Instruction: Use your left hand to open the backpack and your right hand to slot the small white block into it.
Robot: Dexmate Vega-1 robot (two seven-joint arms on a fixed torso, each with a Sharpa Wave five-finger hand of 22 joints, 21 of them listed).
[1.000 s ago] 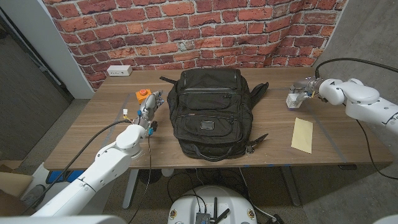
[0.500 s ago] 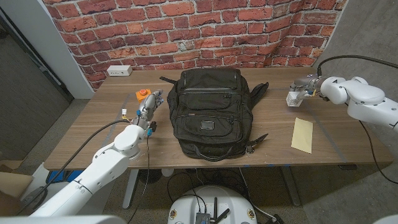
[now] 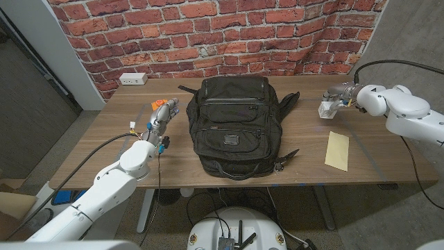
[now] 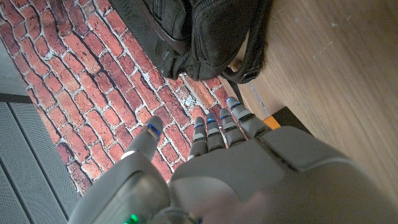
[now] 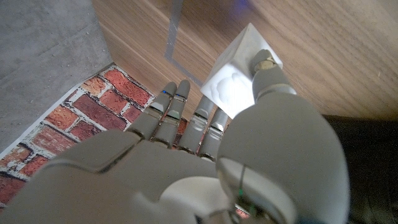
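Backpack (image 3: 234, 125) lies flat at frame centre in the head view, front panel up, top handle toward the brick wall (image 3: 208, 35), on the wooden desk (image 3: 305, 149). All zippers look closed; no opening visible, so the opening step is judged not yet done.

Left robot hand (image 3: 161, 114) is left of centre, just beside the backpack's left edge, apart from the fabric as far as I can tell. Left wrist view: fingers (image 4: 214, 127) straight and close together, thumb set off to one side, nothing between them, so it holds nothing. It points along the bag's side toward the wall end, likely lined up to reach a zipper pull or the top flap. An orange object (image 3: 159, 105) sits partly hidden just beyond the hand.

Small white block (image 3: 325, 109) is at the right of the frame, well apart from the backpack. Right robot hand (image 3: 338, 97) is on it. Right wrist view: the thumb presses one face of the block (image 5: 239, 78) while the fingers (image 5: 186, 121) reach past the opposite side, so it reads as a pinch grasp. Cannot tell whether the block is lifted or resting on the desk.

Tan envelope (image 3: 338, 150) lies flat at lower right; white power strip (image 3: 132, 78) at upper left by the wall.

Judgement: block is secured early, waiting on the bag to be opened.
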